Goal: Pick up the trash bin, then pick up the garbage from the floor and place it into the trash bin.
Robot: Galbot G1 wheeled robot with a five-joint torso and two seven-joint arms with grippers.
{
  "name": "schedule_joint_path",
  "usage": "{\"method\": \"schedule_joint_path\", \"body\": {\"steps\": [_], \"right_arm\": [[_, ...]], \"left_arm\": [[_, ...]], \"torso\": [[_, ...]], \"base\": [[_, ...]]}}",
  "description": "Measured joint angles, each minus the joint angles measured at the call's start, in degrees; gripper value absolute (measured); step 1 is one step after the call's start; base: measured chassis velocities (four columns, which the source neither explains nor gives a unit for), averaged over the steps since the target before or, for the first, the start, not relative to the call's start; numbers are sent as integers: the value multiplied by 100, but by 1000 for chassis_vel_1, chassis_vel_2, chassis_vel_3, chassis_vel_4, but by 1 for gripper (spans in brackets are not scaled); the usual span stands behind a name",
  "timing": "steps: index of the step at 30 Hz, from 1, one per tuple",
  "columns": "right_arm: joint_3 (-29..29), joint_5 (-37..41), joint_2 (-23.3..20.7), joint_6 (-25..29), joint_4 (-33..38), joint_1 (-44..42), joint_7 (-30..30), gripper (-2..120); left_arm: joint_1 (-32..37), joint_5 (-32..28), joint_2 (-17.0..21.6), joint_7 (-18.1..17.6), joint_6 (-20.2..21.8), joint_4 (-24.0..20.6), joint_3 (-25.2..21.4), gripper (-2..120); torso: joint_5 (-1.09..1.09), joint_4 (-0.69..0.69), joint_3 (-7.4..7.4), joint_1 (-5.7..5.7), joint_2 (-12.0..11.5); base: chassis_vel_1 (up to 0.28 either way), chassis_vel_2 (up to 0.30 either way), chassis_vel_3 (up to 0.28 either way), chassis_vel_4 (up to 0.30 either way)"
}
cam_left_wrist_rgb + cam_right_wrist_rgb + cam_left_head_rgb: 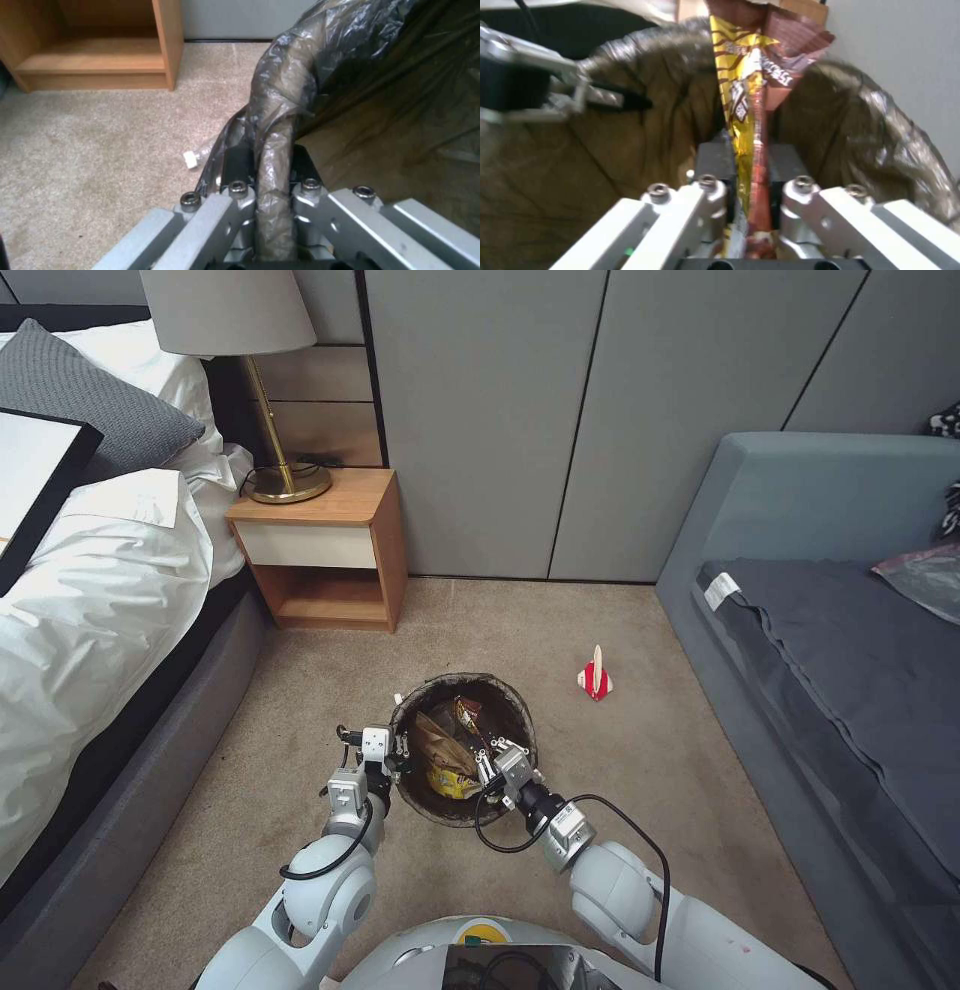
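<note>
- Carpet floor (640, 750) between bed (90, 600) and sofa (830, 670), nightstand (325, 550) at the wall.
- Bin (463, 748) held up, left gripper (270, 165) clamped on its bagged rim.
- Right gripper (750, 161) over the bin, jaws pinching a snack wrapper (747, 75).
- Red-white carton (596, 678) lying on the carpet near the sofa.
- Bottle (197, 156) on the carpet beside the bin.

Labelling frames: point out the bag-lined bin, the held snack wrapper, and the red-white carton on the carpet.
Round dark bag-lined trash bin (512, 698), head view, rim.
Yellow-brown snack wrapper (740, 90), right wrist view, middle.
Red-white carton (595, 682), head view, body.
</note>
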Motion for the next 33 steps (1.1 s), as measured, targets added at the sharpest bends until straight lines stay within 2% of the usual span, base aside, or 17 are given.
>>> {"method": "schedule_joint_path", "body": {"steps": [5, 6, 8, 11, 12, 13, 15, 18, 19, 22, 28, 33], "right_arm": [[-2, -17, 18, 0, -43, 5, 40, 22], [-2, -22, 25, 0, -54, 6, 53, 34], [-2, -25, 31, 0, -62, 6, 65, 40], [-2, -25, 31, 0, -62, 6, 65, 40], [-2, -28, 46, -3, -70, 6, 80, 54], [-1, -31, 56, -4, -71, 3, 89, 60], [0, -32, 60, -5, -71, 1, 94, 61], [0, -34, 76, -19, -71, -12, 116, 78], [0, -34, 76, -19, -71, -12, 116, 78], [1, -40, 125, -37, -62, -13, 159, 94], [72, 7, 163, 20, 156, -44, 132, 100], [521, 261, 126, 161, 748, -224, 28, 100]], "left_arm": [[-1, 1, -6, -1, 0, 0, 7, 2], [-1, 2, -8, -2, 0, 0, 10, 2], [-1, 2, -10, -2, 0, 0, 12, 2], [-1, 2, -10, -2, 0, 0, 12, 2], [-2, 4, -16, -2, 0, 0, 18, 2], [-3, 6, -20, -3, 0, 0, 20, 2], [-3, 6, -21, -3, -1, 0, 21, 2], [-5, 7, -24, -4, -1, -1, 23, 2], [-5, 7, -24, -4, -1, -1, 23, 2], [-6, 10, -25, -5, -3, 9, 24, 2], [-20, 10, -35, -7, -6, 34, 24, 2], [-16, 9, -34, -6, -18, 63, 11, 2]], "torso": [[0, 0, 0, 0, 0], [0, 0, 0, 0, 0], [0, 0, 0, 0, 0], [0, 0, 0, 0, 0], [0, 0, 0, 0, 0], [0, 0, 0, 0, 0], [0, 0, 0, 0, 0], [0, 0, 0, 0, 0], [0, 0, 0, 0, 0], [0, 0, 0, 0, 0], [0, 0, 0, 0, 0], [0, 0, 0, 0, 0]], "base": [[0, 0, 0, 0], [0, 0, 0, 0], [0, 0, 0, 0], [0, 0, 0, 0], [0, 0, 0, 0], [0, 0, 0, 0], [0, 0, 0, 0], [0, 0, 0, 0], [0, 0, 0, 0], [0, 0, 0, 0], [0, 0, 0, 0], [0, 0, 0, 0]]}}
